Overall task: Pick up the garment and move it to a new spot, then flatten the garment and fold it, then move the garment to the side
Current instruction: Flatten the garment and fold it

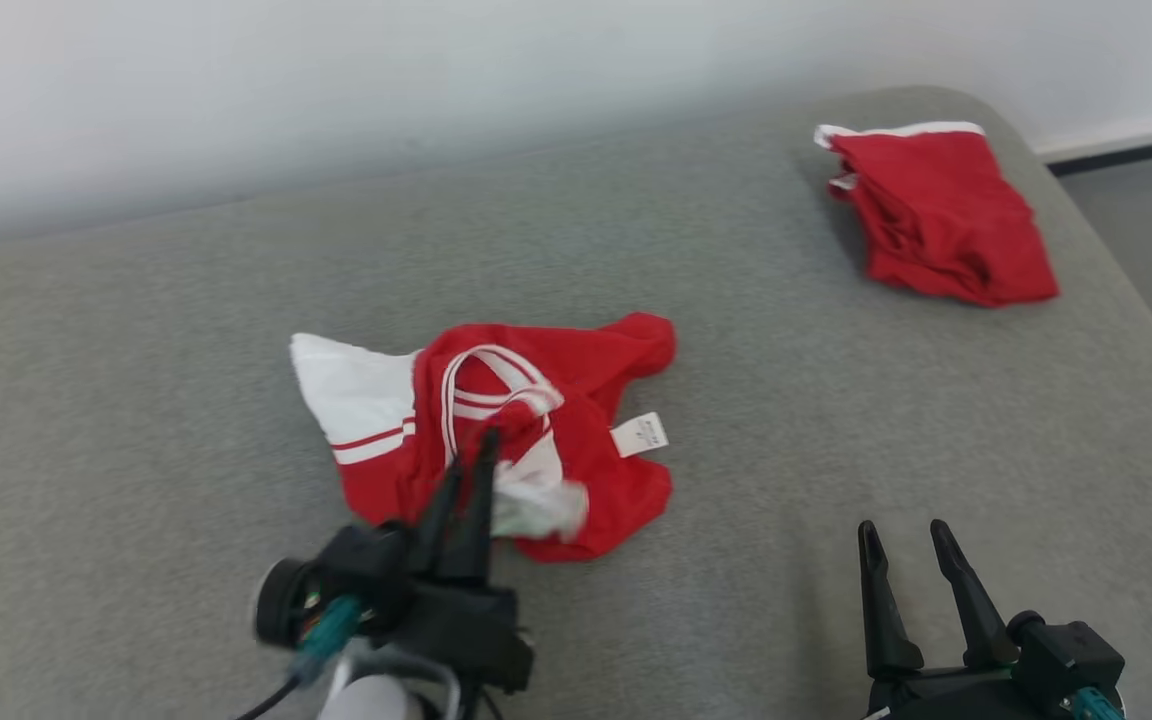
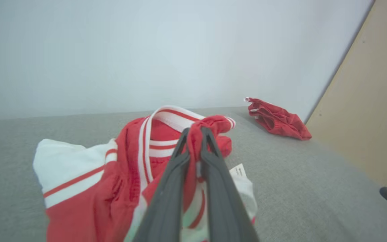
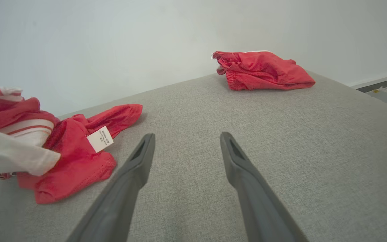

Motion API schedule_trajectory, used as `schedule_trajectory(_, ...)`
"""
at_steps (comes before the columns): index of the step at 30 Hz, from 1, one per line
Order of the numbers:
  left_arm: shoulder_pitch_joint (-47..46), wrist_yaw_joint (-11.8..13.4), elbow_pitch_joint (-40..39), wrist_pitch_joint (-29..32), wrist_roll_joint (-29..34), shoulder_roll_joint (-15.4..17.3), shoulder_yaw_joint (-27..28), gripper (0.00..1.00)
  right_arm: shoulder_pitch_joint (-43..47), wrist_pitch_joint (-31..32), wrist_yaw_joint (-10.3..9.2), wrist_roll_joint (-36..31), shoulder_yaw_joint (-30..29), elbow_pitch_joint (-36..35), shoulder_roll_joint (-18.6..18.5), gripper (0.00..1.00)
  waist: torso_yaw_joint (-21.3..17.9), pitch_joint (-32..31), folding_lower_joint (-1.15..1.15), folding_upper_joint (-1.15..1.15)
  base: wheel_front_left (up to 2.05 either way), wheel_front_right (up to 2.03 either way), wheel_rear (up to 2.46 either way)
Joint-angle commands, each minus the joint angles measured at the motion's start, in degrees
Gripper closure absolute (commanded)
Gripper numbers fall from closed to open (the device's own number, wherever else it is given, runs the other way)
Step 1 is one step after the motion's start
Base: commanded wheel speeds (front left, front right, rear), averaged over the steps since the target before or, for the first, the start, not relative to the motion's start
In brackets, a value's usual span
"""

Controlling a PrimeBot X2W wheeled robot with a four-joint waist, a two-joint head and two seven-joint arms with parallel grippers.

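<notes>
Presently, a fold of the red-and-white shirt [image 1: 586, 370], lying on the grey cushion [image 1: 736, 600], is pinched by the left gripper [image 2: 196, 132]; right gripper [image 1: 903, 530] spread, empty. Only the grasp is judged done; moving, flattening, folding outstanding

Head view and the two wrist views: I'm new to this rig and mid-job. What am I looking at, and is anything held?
You're driving a two-armed robot; each arm ends in a gripper with two long dark fingers. The head view looks down from the robot's head at a grey padded surface. Each wrist view looks along that arm's own fingers. Two things lie there: a crumpled red-and-white garment with a white tag near the middle, and a second red garment at the far right corner. The left gripper is shut on a red fold of the red-and-white garment. The right gripper is open, holding nothing, above bare surface.
</notes>
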Motion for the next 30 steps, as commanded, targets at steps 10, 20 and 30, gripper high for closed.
schedule_trajectory(10,14.66,-0.86,-6.97,-0.17,-0.68,3.22,17.43,1.00,1.59,0.01,-0.15,-1.21,1.08,0.37,0.11,0.00,9.81,-3.53,0.00,0.00,0.00,0.00,0.00)
schedule_trajectory(20,19.23,-3.22,-0.79,-0.17,-0.77,2.07,26.92,1.00,2.17,0.01,-0.15,-1.65,1.05,0.86,0.08,0.00,9.41,-4.32,0.00,0.00,0.00,0.00,0.00)
schedule_trajectory(30,17.47,-6.18,1.21,-0.17,2.35,0.54,33.30,1.00,3.13,0.01,-0.15,-1.98,0.33,1.10,0.11,0.00,10.62,-5.52,0.00,0.00,0.00,0.00,0.00)
